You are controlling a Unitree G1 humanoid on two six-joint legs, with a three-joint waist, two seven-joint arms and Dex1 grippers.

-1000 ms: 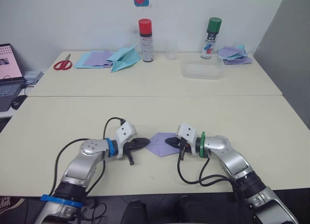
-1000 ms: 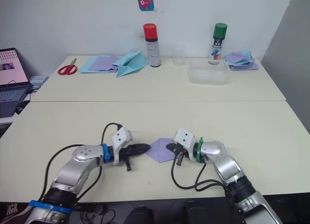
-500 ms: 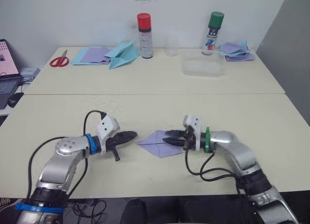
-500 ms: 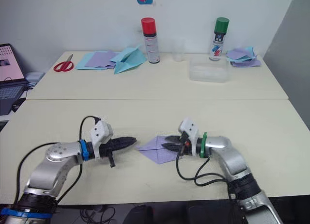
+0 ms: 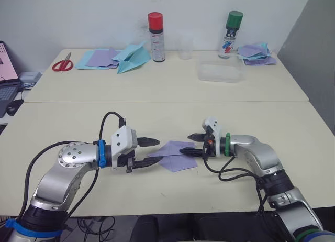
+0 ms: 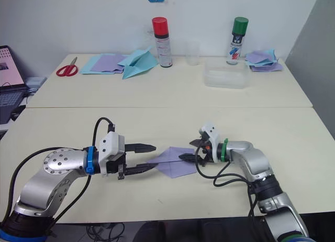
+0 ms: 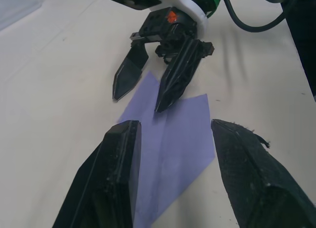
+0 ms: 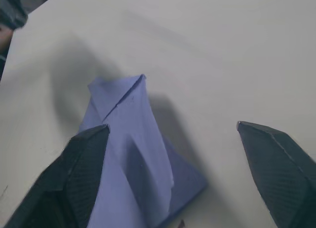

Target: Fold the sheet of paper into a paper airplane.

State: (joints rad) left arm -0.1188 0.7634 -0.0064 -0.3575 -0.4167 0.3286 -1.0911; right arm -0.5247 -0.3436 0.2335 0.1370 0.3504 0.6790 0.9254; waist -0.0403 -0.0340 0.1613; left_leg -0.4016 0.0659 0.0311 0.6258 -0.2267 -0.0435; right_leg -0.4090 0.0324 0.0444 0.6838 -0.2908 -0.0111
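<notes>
The sheet of paper (image 5: 172, 156) is lying on the near table (image 5: 293, 147), between the two grippers, already partly folded with a raised flap along its middle crease; the left gripper (image 5: 153, 152) is being held at the sheet's left point with its jaws spread, both fingers well above the table; the right gripper (image 5: 192, 144) is likewise spread, its lower finger resting on or just over the sheet's right side, though contact cannot be confirmed. The chief risk is judged to be the sheet being pushed or skidded across the smooth table if one gripper is closed while the other is not pinning it; the flap could also be creased crookedly or crumpled. Farther back, a clear plastic box (image 5: 220, 74), two spray cans (image 5: 156, 36), a light-blue paper plane (image 5: 132, 59) and scissors (image 5: 62, 65) are lying well apart.
</notes>
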